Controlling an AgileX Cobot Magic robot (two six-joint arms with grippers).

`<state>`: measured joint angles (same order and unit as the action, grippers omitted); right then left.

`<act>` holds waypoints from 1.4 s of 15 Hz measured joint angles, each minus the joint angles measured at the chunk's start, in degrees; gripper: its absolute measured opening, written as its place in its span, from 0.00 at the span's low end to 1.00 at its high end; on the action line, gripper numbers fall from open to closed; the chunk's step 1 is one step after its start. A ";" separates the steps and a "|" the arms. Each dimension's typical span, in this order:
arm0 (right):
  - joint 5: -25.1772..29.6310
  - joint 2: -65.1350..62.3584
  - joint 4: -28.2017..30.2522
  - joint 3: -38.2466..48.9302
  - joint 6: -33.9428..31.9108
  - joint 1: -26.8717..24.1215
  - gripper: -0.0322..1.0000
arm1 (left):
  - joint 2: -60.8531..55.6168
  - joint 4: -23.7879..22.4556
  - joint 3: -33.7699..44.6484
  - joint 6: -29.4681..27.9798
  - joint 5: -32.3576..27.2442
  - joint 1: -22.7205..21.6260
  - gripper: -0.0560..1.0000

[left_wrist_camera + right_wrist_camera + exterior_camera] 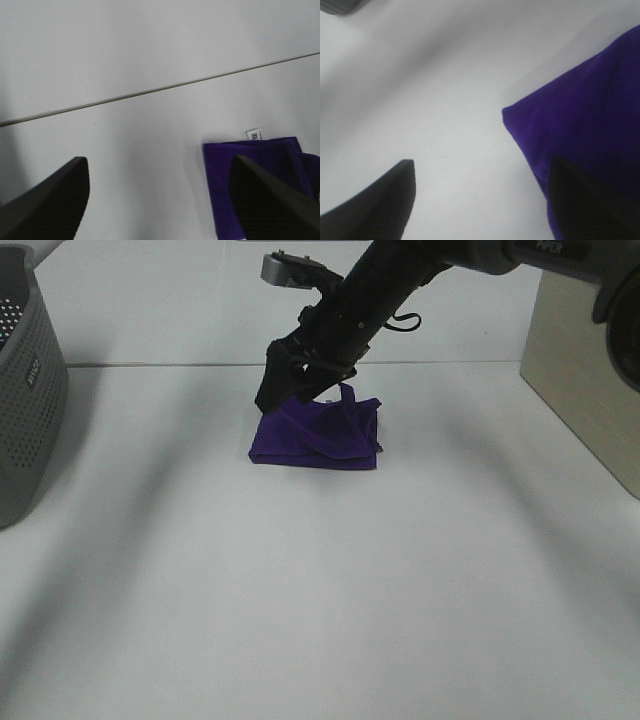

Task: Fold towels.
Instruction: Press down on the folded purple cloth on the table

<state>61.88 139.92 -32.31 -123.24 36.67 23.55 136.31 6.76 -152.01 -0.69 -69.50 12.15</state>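
The purple towel [315,435] lies folded into a small, slightly rumpled packet on the white table, just behind the middle. My right gripper [276,390] reaches in from the upper right and stands over the towel's far left corner. In the right wrist view the gripper [481,192] is open, with one finger [580,200] over the towel's edge [585,110] and the other over bare table. My left gripper [159,200] is open and empty over bare table, and the towel [260,175] with its white tag [253,135] lies beside one finger. The left arm is out of the exterior view.
A grey perforated basket [25,390] stands at the left edge. A beige box [585,390] stands at the right. A thin seam [150,364] runs across the table behind the towel. The table's front half is bare white surface.
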 joint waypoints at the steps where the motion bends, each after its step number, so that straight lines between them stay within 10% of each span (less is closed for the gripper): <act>1: -0.06 1.32 1.15 -1.55 0.00 -0.11 0.74 | 0.00 0.23 0.00 0.00 0.00 0.00 0.72; 21: -4.01 5.90 1.55 -2.86 -7.73 -14.90 0.72 | 0.17 3.44 0.00 1.32 0.00 0.00 0.72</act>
<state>57.87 145.82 -30.77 -126.11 28.93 8.65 136.48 10.20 -152.01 0.63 -69.50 12.15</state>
